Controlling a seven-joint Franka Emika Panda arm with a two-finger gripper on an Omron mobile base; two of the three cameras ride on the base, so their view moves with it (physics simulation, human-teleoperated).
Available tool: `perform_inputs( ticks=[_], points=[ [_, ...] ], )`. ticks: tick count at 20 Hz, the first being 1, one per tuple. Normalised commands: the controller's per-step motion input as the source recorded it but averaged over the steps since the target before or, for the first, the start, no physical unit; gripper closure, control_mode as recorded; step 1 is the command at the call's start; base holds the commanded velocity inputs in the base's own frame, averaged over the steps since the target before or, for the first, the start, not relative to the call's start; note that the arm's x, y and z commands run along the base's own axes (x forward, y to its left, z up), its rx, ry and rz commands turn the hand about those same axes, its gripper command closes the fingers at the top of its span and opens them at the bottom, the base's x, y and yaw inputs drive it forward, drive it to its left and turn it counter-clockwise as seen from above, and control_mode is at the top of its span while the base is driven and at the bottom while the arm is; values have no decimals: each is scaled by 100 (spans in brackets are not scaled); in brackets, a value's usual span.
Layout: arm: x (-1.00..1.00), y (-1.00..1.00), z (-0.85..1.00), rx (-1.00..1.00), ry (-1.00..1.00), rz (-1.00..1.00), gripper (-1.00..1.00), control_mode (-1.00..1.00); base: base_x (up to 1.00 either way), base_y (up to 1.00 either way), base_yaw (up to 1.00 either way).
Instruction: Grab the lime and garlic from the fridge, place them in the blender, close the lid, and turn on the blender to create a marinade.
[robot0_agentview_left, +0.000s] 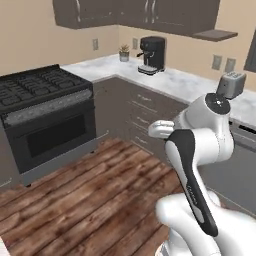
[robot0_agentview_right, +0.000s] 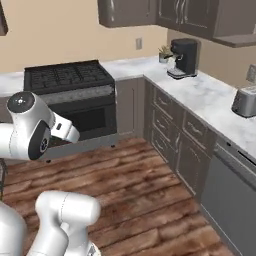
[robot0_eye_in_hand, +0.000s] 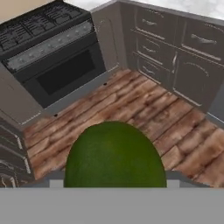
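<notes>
1. The lime (robot0_eye_in_hand: 114, 155) sits right up against the hand camera, a dark-green dome rising from the bottom of that view, so it appears to be carried in the jaws.
2. The jaws stand fairly wide apart, which fits a grip around a round fruit. The tips themselves are hidden behind the lime, so the contact is a judgement.
3. The lime's skin is an even deep green, faintly mottled, with no stem or blemish to make out. It looks firm and round, so it could roll free if the hold loosened.
4. The arm (robot0_agentview_left: 192, 165) is folded in close over the base, hand tucked low. That seems a carrying pose, keeping the fruit steady while the base travels.
5. Ahead lie the wood floor (robot0_eye_in_hand: 144, 109), the stove (robot0_agentview_left: 45, 110) and grey drawers (robot0_eye_in_hand: 175, 48) under the table (robot0_agentview_right: 210, 97).
6. On the table stand a coffee machine (robot0_agentview_left: 152, 54), a small plant (robot0_agentview_left: 123, 52) and a toaster (robot0_agentview_right: 244, 102).
7. Judged by this, the lime is fetched and on its way to the blender. Garlic, lid and switch remain to be done.
</notes>
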Motion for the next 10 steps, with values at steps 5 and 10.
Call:
perform_inputs(
  ticks=[5, 10],
  points=[
    [0, 0, 0, 0, 0, 0, 100, 100, 82, 5, 63],
    [0, 0, 0, 0, 0, 0, 100, 100, 96, -5, 59]
  ],
)
